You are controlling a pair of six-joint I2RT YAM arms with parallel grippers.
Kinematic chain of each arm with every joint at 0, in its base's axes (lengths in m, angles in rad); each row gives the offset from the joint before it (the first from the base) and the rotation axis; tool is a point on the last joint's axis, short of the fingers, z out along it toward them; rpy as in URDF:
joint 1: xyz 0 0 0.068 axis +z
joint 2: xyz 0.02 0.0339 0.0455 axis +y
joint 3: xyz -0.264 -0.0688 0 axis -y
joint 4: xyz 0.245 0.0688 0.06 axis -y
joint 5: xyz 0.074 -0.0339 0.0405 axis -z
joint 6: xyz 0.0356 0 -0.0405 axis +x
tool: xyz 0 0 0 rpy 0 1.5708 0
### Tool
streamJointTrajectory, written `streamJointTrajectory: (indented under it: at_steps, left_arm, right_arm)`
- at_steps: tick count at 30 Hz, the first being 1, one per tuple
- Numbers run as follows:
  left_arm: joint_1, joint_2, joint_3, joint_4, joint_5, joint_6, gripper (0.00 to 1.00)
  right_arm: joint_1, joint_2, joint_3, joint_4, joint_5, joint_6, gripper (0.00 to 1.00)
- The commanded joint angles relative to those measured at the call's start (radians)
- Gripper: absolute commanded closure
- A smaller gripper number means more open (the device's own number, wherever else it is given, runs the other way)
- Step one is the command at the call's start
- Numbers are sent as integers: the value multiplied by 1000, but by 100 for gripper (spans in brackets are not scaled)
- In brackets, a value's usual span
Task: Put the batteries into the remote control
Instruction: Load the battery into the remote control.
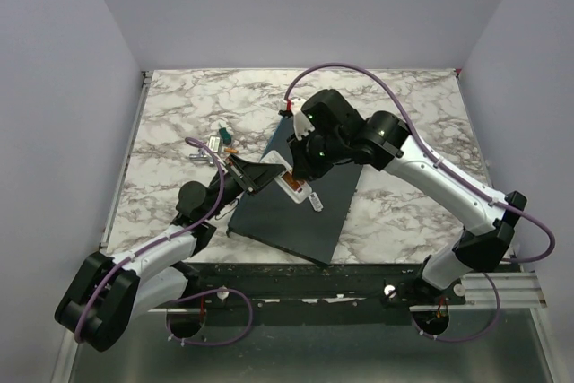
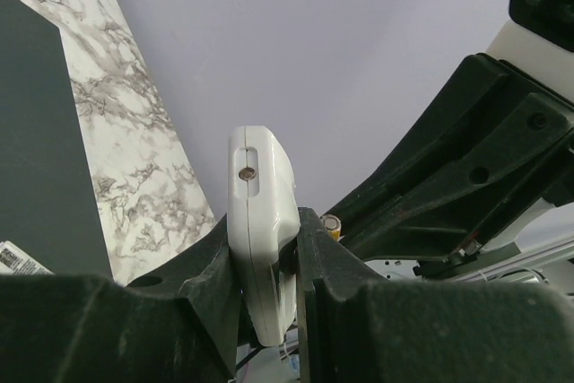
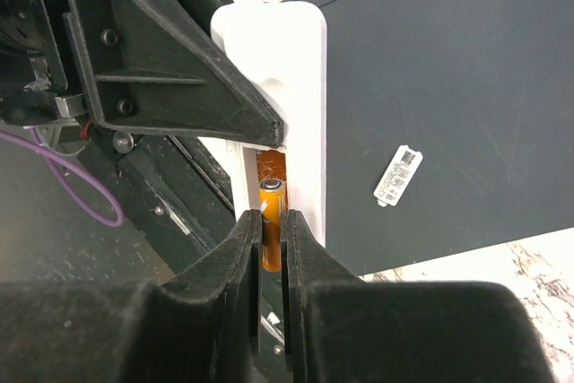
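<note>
Two tools meeting at one remote

I am watching the left tool (image 2: 266,253) pinching the remote control (image 2: 260,195) between its fingers, holding it on edge over the dark slab (image 3: 430,69) that is lying on the counter (image 1: 179,105). The right tool (image 3: 271,221) is pinching one orange battery (image 3: 272,190) at its fingertips. The battery's silver end is sitting in the open bay (image 3: 272,166) in the remote's back. I am also seeing the white battery cover lying on the slab near the remote.
</note>
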Motion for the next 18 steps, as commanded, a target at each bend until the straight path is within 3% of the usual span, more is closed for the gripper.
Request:
streamJointTrajectory:
  at_steps: [1,18]
  left_arm:
    - [-7,-3,0,60,-21,15,100]
    - [-7,-1,2,81,-25,38,100]
  right_arm:
    - [11,28,27,-47,24,-15,99]
    - [19,72,30,-56,-38,21,99]
